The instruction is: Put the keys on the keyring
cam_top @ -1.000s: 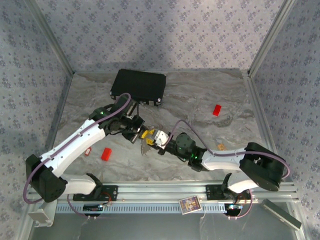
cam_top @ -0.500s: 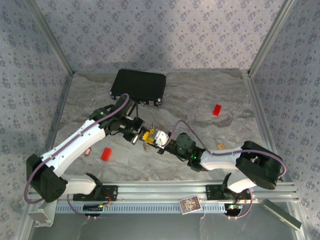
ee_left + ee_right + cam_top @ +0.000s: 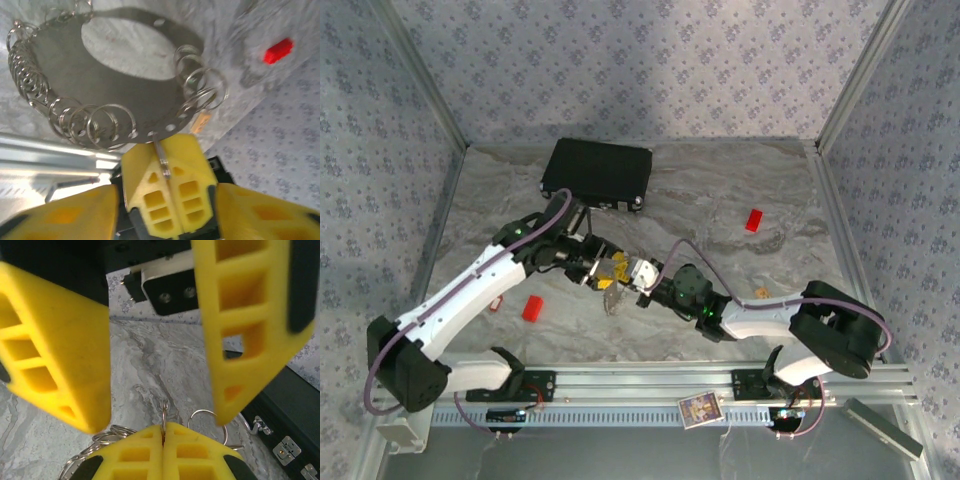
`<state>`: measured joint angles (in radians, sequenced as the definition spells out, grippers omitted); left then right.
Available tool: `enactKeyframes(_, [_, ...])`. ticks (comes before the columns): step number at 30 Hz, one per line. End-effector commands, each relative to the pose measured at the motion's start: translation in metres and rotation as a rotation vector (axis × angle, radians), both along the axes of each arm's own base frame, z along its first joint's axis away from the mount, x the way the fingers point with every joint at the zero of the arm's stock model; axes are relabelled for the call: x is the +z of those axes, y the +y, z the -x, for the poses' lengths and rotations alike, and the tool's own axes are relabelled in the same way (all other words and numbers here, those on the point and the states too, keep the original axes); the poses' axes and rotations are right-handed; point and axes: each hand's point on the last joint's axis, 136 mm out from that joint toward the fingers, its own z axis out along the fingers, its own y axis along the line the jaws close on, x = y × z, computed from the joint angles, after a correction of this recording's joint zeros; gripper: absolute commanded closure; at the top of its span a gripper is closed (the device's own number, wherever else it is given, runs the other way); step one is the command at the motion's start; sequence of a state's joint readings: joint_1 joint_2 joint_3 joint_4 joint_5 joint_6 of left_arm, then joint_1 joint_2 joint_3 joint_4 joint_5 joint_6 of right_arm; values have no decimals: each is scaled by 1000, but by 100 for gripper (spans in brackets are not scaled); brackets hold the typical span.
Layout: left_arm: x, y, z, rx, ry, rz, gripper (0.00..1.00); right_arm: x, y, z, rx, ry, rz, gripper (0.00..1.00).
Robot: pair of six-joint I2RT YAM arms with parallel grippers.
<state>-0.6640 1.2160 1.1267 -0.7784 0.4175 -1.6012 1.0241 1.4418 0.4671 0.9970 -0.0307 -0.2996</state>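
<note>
The keyring [image 3: 125,75] is a flat grey metal loop hung with several small split rings. My right gripper [image 3: 164,427] is shut on one ring at the loop's edge, and its closed yellow fingers [image 3: 165,185] show in the left wrist view. My left gripper [image 3: 165,194] stands open, its fingers [image 3: 55,340] spread either side of the right fingertips without touching the loop. From above, both grippers meet at mid-table, the left gripper [image 3: 603,266] against the right gripper [image 3: 622,272], with the keyring [image 3: 611,299] hanging below. A small red-and-white key [image 3: 496,302] lies on the table at the left.
A black case [image 3: 597,170] lies at the back left, close behind the left arm. One red block [image 3: 532,308] sits near the left arm and another red block [image 3: 753,220] lies right of centre. A small tan piece [image 3: 760,292] rests by the right arm.
My left gripper has opened and let go of the keyring. My right gripper has shut on a ring at its edge, and the loop now hangs from it.
</note>
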Motion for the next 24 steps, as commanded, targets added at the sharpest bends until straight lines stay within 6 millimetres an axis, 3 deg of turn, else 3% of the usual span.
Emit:
enactKeyframes(1, [33,19,-31,55,-280,-16,36,14,1,3,33,6,-33,100])
enactKeyframes(6, [80,52,-65,-55,-837,-239,32,8,-2,8,78,53,7,100])
enactKeyframes(9, [92,64,-66,-189,-1100,-390,35,9,-5,10,91,73,31,100])
enactKeyframes(12, [95,60,-55,-424,-1384,-508,38,10,-7,13,110,89,51,100])
enactKeyframes(16, [81,49,-31,-789,-1659,-620,46,13,-11,16,144,107,76,100])
enactKeyframes(20, [42,33,-3,-1193,-1787,-610,49,14,-15,19,168,114,131,100])
enactKeyframes(24, [23,22,5,-1355,-1867,-572,54,15,-18,23,178,109,187,100])
